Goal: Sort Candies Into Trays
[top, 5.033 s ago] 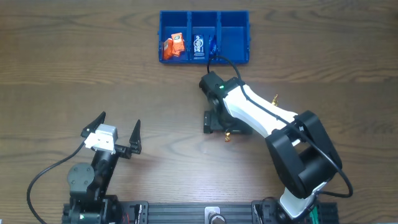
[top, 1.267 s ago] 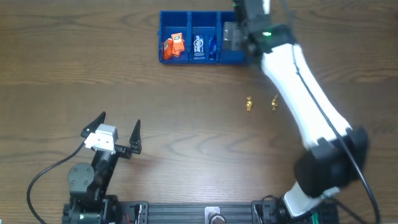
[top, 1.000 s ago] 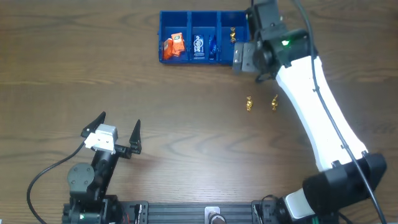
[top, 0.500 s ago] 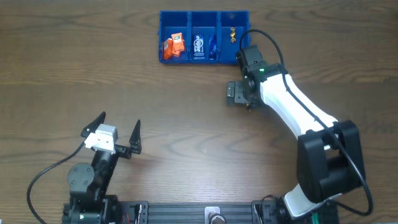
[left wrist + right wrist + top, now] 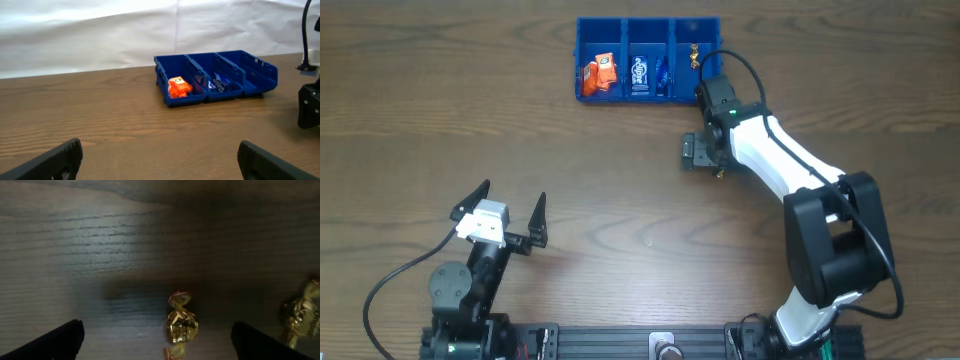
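A blue three-compartment tray (image 5: 578, 50) stands at the table's far edge. Orange candies (image 5: 600, 72) fill its left bin, blue candies (image 5: 642, 72) the middle one, and a gold candy (image 5: 692, 55) lies in the right one. My right gripper (image 5: 705, 158) is low over the table just in front of the tray. It stands open (image 5: 157, 330) astride a gold candy (image 5: 181, 322), whose edge peeks out beneath it (image 5: 719, 172). A second gold candy (image 5: 300, 312) lies close beside. My left gripper (image 5: 514, 190) rests open near the front left, empty.
The left wrist view looks across bare wood to the tray (image 5: 215, 75), with the orange candies (image 5: 179, 86) and the right arm (image 5: 310, 102) at its side. A white backdrop rises behind the table. Both arm bases line the front edge.
My right gripper carried a gold candy to the tray's right bin, let it go there, then came back down over the remaining gold candies on the table. The left arm has kept still.
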